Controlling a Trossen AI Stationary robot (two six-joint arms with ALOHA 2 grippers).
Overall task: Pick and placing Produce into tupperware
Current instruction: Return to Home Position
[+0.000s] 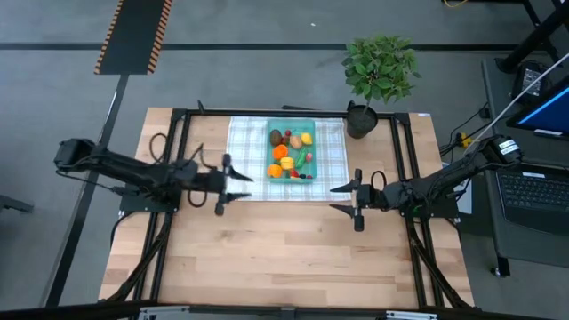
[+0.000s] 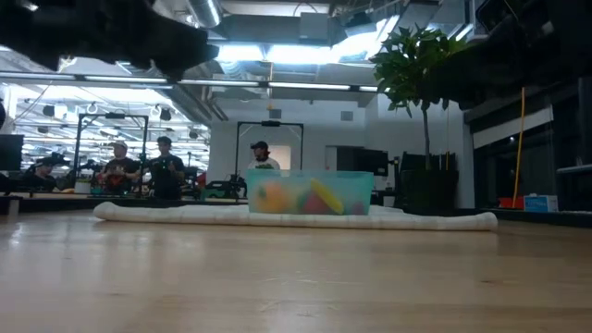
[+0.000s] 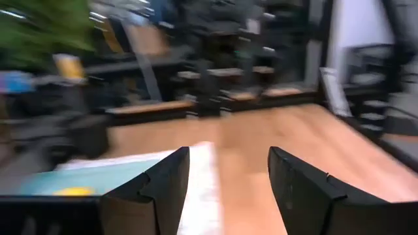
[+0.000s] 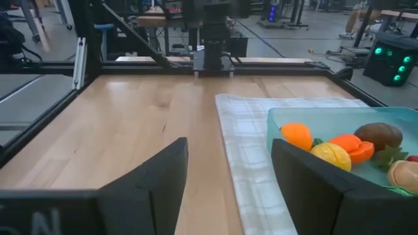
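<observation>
The teal tupperware [image 1: 292, 152] sits on the checked cloth [image 1: 244, 151] at the table's far middle, with several toy fruits and vegetables [image 1: 290, 153] inside: orange, lemon, kiwi, potato, red pieces. The right wrist view shows the tupperware [image 4: 281, 121] with the produce [image 4: 333, 151]; the low view shows the tupperware [image 2: 310, 193]. My left gripper [image 1: 242, 187] hangs open over the cloth's left edge, left of the container. My right gripper [image 1: 338, 199] is open over the cloth's near right corner, near-right of the container. Both are empty.
A potted plant [image 1: 378, 71] stands at the table's far right corner, behind the cloth. A dark frame [image 1: 178, 120] runs around the table. Bare wood [image 1: 284, 258] fills the near half. People [image 2: 139, 166] stand in the room beyond the far edge.
</observation>
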